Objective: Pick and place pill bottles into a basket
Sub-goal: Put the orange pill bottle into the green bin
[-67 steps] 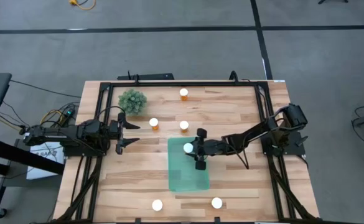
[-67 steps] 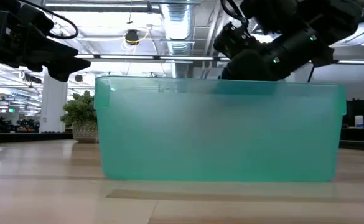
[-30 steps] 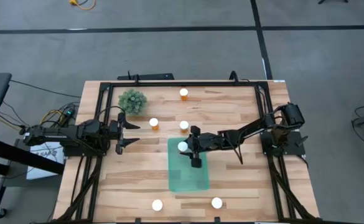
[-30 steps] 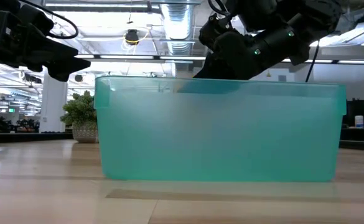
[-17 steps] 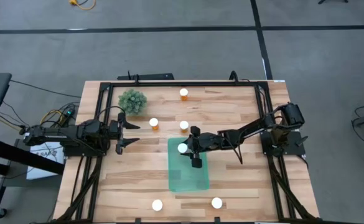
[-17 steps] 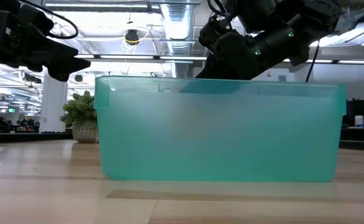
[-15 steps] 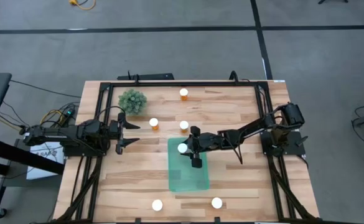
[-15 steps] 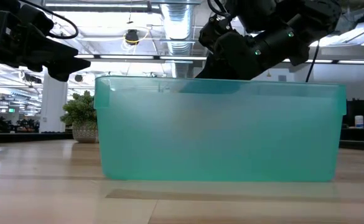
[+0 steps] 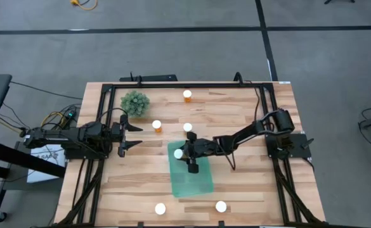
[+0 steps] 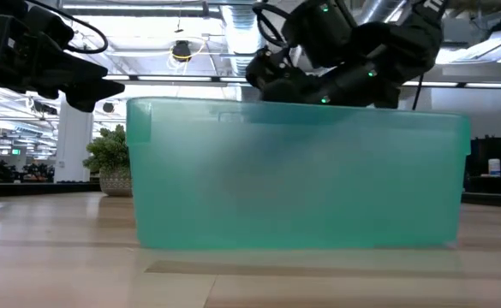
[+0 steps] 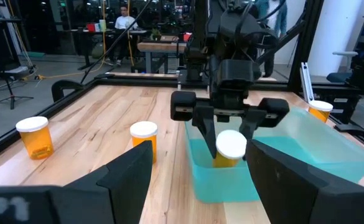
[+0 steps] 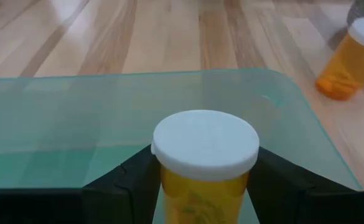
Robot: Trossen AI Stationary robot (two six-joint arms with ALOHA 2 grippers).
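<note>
The teal basket (image 9: 195, 174) lies on the table's middle. My right gripper (image 9: 181, 154) is shut on a pill bottle (image 9: 179, 153) with an orange body and white cap, over the basket's left end; this also shows in the left wrist view (image 11: 230, 145). Five other bottles stand on the wood: far (image 9: 187, 95), left of centre (image 9: 156, 125), just beyond the basket (image 9: 188, 127), and two near the front edge (image 9: 160, 208) (image 9: 221, 206). My left gripper (image 9: 134, 135) is open and empty at the table's left. My right gripper pinches the bottle's orange body just under the white cap (image 12: 203, 190), one finger (image 12: 129, 180) on each side. The fingers slant down from the table's right. The bottle stands upright, its lower part inside the basket; I cannot tell if it rests on the floor.
A small bushy green plant (image 9: 135, 101) stands at the far left. A black frame (image 9: 172, 84) runs round the table's edges. Bare wood lies in front of and to the right of the basket. People sit in the room beyond the table (image 11: 124, 17).
My right gripper has gone toward the table's left edge with the bottle, from the basket's far middle to its left end, staying shut. The basket has slid a little toward the left. My left arm has kept still.
</note>
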